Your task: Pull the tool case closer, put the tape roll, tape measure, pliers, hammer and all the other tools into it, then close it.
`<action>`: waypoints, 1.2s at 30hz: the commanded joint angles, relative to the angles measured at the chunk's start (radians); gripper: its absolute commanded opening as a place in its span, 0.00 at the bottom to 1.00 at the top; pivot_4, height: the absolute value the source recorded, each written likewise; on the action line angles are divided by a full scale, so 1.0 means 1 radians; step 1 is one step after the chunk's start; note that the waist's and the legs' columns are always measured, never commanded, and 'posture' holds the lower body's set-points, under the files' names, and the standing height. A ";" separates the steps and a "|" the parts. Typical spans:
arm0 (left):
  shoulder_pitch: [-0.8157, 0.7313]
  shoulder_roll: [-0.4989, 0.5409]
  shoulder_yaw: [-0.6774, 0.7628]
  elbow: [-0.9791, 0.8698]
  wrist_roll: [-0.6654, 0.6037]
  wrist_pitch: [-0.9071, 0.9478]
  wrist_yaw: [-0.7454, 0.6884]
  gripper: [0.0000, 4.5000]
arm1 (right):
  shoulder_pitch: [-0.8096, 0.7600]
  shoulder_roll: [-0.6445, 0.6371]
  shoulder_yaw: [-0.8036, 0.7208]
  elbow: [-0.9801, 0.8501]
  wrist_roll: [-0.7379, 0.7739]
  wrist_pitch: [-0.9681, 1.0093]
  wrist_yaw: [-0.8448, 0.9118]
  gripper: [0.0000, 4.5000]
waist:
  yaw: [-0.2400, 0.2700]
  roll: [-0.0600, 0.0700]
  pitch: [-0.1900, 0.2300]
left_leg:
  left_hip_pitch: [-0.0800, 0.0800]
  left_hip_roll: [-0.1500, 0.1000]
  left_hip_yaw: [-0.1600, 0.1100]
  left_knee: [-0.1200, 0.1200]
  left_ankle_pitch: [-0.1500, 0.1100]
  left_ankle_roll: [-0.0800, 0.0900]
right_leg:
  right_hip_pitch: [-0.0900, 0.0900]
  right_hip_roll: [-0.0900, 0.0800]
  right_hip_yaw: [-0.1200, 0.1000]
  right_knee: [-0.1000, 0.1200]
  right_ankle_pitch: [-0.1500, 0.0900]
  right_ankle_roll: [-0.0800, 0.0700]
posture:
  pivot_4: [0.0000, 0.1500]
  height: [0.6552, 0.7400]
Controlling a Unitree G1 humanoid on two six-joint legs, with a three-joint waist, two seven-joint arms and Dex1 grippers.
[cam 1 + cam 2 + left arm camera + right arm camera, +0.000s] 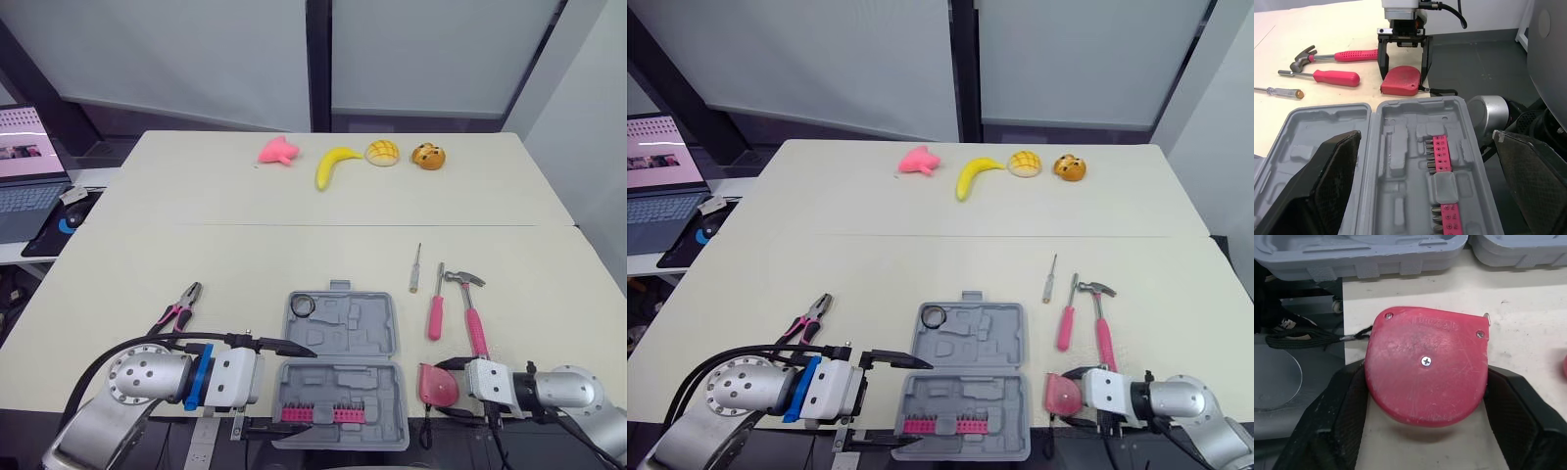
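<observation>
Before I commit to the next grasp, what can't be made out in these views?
Pink-handled pliers: handle ends, eye views, behind the black cable.
Open grey plastic tool case: near-left edge, eye views, under a finger of the left gripper.
Black tape roll in the case: whether fully seated, eye views, too small.

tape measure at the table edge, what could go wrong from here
1. The tape measure lies at the near edge of the table, with its black strap hanging over. If the right gripper slips, it may fall off.
2. The tool case also sits at that edge, and the left gripper is open astride it, not holding it. A hard drop-in could shift or tip it.
</observation>
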 commanded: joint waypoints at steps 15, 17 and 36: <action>-0.002 0.018 0.188 -0.014 -0.078 0.176 0.136 1.00 | -0.289 -0.172 -0.042 -0.517 0.111 0.593 0.111 0.69 | -0.002 0.002 0.001 | -0.001 0.000 -0.001 0.000 0.000 0.000 | -0.001 0.000 0.000 0.001 0.000 0.000 | 1.00 0.76; -0.024 0.019 0.190 -0.013 -0.088 0.221 0.154 1.00 | -0.493 -0.138 0.044 -0.529 0.105 0.715 0.167 0.69 | -0.002 0.001 0.001 | -0.001 0.000 -0.002 0.000 0.000 0.000 | -0.001 0.000 -0.001 0.000 0.000 0.000 | 1.00 0.76; -0.217 0.013 0.052 0.009 -0.015 0.365 0.182 1.00 | -0.993 0.142 0.513 -0.122 -0.196 0.848 0.266 0.69 | -0.003 0.000 0.003 | -0.004 -0.003 -0.003 0.000 0.000 -0.001 | -0.005 -0.002 0.000 0.001 0.000 -0.001 | 1.00 0.76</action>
